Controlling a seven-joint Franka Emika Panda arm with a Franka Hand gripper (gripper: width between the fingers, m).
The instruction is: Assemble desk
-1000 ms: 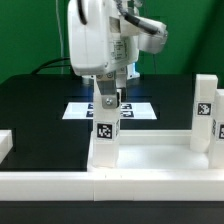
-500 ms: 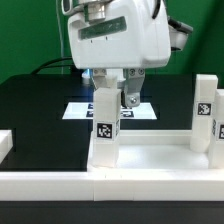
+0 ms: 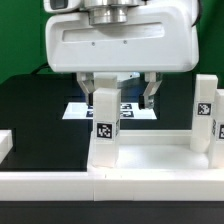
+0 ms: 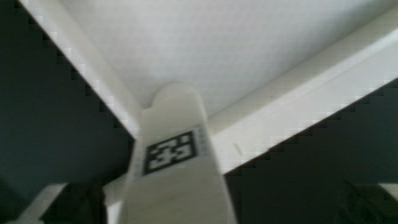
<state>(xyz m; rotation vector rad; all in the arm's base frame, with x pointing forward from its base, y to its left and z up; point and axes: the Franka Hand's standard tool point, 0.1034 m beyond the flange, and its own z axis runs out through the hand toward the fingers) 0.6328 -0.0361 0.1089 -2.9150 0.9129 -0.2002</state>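
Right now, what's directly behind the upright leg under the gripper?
Behind the leg in the exterior view, the marker board lies flat on the black table; the leg covers part of it. The open gripper straddles the leg's top.

My pincer (image 3: 118,95) has a white housing of smooth, glossy plastic, with light grey, duller fingers (image 3: 151,97). The leg (image 3: 104,128) is matt white plastic, its tag (image 3: 104,130) a flat black-and-white print. The desk top (image 3: 150,152) shows the same smooth matt white plastic. The counter (image 3: 35,105) is black and matt. The marker board (image 3: 78,110) looks like thin, flat white sheet.
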